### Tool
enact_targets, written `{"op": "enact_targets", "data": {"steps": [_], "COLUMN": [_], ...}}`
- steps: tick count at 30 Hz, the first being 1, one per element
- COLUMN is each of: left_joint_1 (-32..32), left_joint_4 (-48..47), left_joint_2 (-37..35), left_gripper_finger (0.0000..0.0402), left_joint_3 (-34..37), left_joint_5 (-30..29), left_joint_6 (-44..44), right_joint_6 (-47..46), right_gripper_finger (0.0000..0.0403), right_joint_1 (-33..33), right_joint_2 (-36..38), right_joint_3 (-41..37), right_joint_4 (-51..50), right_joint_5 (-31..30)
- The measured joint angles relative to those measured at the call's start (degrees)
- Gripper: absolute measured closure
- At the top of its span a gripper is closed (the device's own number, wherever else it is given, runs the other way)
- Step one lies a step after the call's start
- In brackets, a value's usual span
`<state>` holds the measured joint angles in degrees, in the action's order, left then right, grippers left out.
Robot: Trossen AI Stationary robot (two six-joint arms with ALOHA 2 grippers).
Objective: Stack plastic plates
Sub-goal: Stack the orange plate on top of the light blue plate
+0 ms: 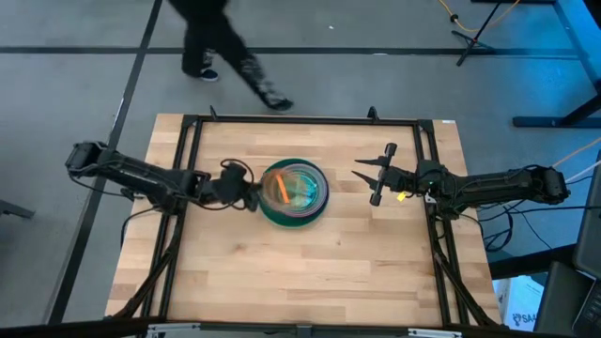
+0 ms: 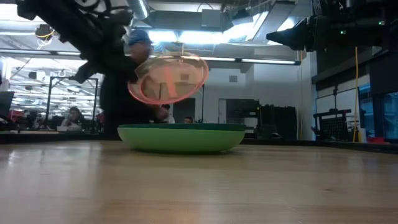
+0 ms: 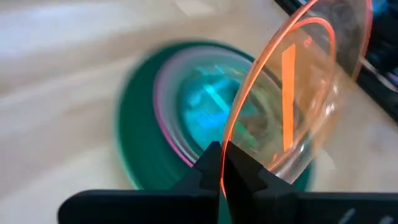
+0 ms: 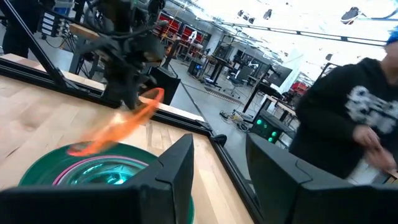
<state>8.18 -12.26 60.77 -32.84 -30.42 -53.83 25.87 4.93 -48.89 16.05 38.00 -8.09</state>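
1. Pinching the rim of the translucent orange plate (image 3: 292,99), your left gripper (image 3: 222,163) is clamped shut on it.
2. You have that plate tilted in the air above the stack of plates (image 1: 295,193) at the middle of the wooden table (image 1: 310,272).
3. Your stack sits in the large dark green plate (image 2: 181,137).
4. Your right gripper (image 1: 368,177) hangs beside the stack, fingers partly open, holding nothing.
5. You have a person (image 4: 345,118) in dark clothes beyond the table's far edge.
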Motion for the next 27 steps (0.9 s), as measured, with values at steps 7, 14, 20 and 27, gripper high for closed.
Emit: {"op": "enact_targets", "data": {"steps": [7,14,20,27], "left_joint_1": [-5.2,-8.67,-8.92,-8.91], "left_joint_4": [6.36,14.72,15.88,15.71], "left_joint_2": [5.32,13.1,17.41,16.59], "left_gripper_finger": [0.0399,0.0395,0.0381,0.0328], "left_joint_3": [0.0,0.0,0.0,0.0], "left_joint_5": [-1.92,0.9,2.51,5.1], "left_joint_6": [4.85,8.13,7.92,10.35], "right_joint_6": [0.11,0.13,0.15,0.11], "right_gripper_finger": [0.0259,0.0259,0.0259,0.0259], "right_joint_1": [0.0,-0.01,0.0,-0.02], "right_joint_2": [-0.01,0.01,0.01,-0.01], "right_joint_3": [0.0,0.0,0.0,-0.01], "right_joint_4": [-0.01,-0.09,-0.44,-0.44], "right_joint_5": [0.65,0.71,0.75,-0.27]}}
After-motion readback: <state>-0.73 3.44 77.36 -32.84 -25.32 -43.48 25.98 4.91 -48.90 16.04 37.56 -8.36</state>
